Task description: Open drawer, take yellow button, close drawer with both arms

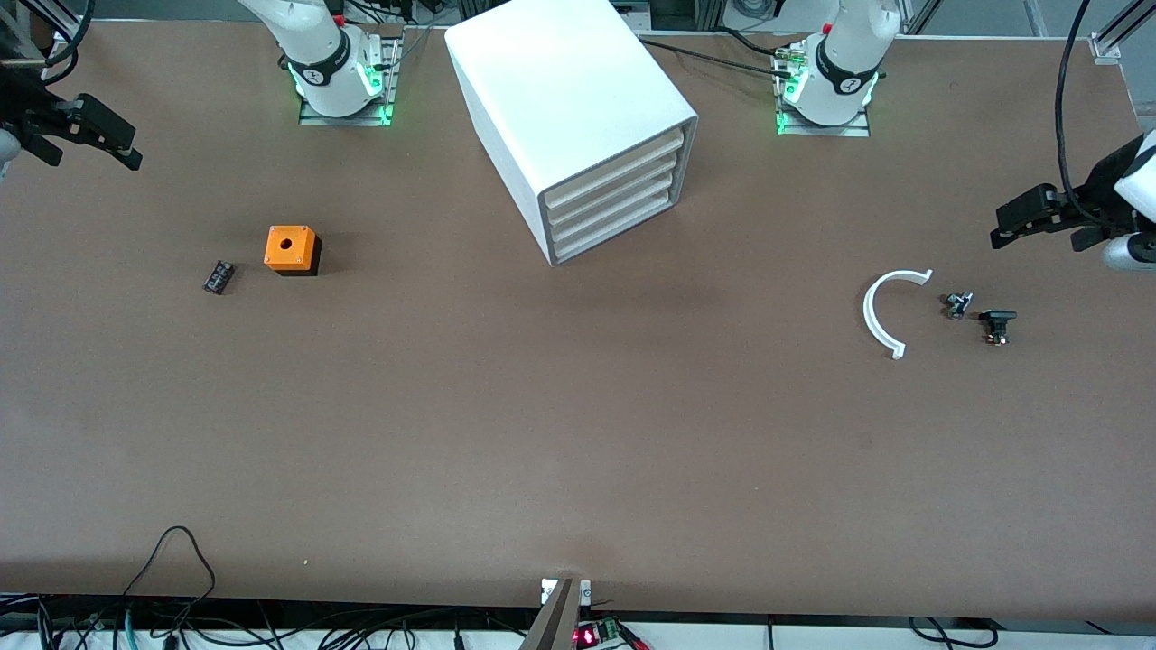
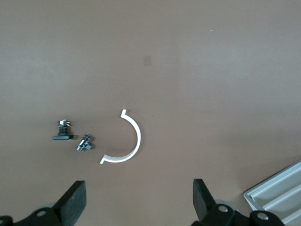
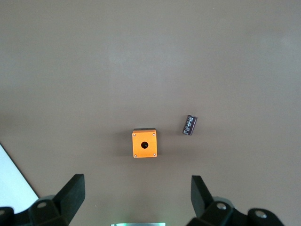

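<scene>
Four drawers: all pushed in, the top drawer (image 1: 617, 165) flush in the cabinet (image 1: 567, 108).
Button: on the table.
Left gripper (image 1: 1025, 219): spread wide, holding nothing, over the table's left-arm end.
Right gripper (image 1: 95, 135): spread wide, holding nothing, over the right-arm end.

A broad matte brown counter (image 1: 578, 433) fills nearly the whole frame, evenly lit with soft shadows. Along the bottom edge, loose black cables (image 1: 172, 578) trail over a white strip. At the upper corners, pale aluminium frame rails (image 1: 1115, 32) cut in diagonally.
</scene>
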Action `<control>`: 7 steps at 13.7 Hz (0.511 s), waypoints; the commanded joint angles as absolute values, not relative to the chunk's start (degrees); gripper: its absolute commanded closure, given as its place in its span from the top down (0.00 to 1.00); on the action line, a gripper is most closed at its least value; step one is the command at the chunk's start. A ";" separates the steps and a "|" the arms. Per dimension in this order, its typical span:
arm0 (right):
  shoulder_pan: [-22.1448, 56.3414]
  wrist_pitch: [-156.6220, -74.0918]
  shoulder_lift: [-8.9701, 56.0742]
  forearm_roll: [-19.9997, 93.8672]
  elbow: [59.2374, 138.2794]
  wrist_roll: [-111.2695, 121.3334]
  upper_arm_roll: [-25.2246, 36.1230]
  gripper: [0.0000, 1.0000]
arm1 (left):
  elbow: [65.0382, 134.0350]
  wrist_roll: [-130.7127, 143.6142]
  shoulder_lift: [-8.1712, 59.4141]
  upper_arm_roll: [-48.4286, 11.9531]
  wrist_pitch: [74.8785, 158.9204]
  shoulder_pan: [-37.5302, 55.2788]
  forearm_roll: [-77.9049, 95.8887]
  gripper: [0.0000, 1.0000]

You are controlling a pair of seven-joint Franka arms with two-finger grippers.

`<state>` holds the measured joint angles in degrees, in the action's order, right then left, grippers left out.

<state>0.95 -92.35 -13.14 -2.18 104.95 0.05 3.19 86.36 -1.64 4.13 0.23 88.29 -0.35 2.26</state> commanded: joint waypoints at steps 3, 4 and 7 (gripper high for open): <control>1.05 -91.58 -10.38 -1.23 103.01 -0.09 3.34 1.00 | 87.01 -2.46 4.83 -1.05 89.12 -0.17 5.62 1.00; 0.97 -91.93 -9.15 -1.23 102.92 0.09 3.43 1.00 | 87.01 -2.37 4.92 -1.14 89.38 -0.18 6.84 1.00; 1.66 -92.02 -2.84 -1.23 100.12 0.70 2.90 1.00 | 91.65 -2.98 8.34 -2.10 89.12 1.83 8.96 1.00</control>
